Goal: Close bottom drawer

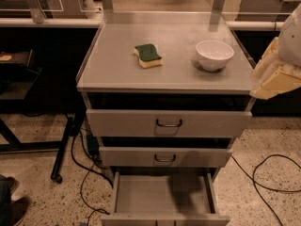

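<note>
Camera view: approach step, bottom drawer (160, 197) wide open, low and near; gripper (276, 79) high at right beside the cabinet top (117, 69), grasp untellable; next, lowering to drawer front, pushing inward.

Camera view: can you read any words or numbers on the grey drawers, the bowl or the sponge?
None: no text shows on the pulled-out grey metal bottom drawer, the round white bowl, the green-and-yellow sponge, or the cream gripper beside the right edge of the grey cabinet.

cream pincer (276, 81) at right, grey bottom drawer (160, 197), green-yellow sponge (147, 55), white bowl (214, 54).
</note>
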`<state>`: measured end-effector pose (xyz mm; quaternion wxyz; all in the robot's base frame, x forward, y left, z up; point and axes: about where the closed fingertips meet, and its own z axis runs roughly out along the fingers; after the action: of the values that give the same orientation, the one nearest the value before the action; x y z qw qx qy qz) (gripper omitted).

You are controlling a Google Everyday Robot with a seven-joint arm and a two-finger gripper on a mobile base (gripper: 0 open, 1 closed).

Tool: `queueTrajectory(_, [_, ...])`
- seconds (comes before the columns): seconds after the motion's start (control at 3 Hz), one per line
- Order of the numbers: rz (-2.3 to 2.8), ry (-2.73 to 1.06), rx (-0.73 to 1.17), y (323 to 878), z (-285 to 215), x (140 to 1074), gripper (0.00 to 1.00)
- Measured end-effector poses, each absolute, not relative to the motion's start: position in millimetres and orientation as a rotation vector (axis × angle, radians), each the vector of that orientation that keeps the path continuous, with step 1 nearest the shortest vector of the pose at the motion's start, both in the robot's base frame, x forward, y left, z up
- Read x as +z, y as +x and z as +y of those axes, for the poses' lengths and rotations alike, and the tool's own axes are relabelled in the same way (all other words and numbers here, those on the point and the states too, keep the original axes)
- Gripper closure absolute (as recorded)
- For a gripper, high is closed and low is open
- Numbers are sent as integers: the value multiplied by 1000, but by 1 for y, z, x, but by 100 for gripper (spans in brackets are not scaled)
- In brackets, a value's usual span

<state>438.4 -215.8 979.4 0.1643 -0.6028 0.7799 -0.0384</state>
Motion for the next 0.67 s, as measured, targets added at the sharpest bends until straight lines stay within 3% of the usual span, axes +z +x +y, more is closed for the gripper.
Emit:
queueTrajectory(0.33, [2223, -1718, -109, 438, -216, 979, 87])
queueTrajectory(0.67, [2223, -1718, -109, 438, -216, 979, 100])
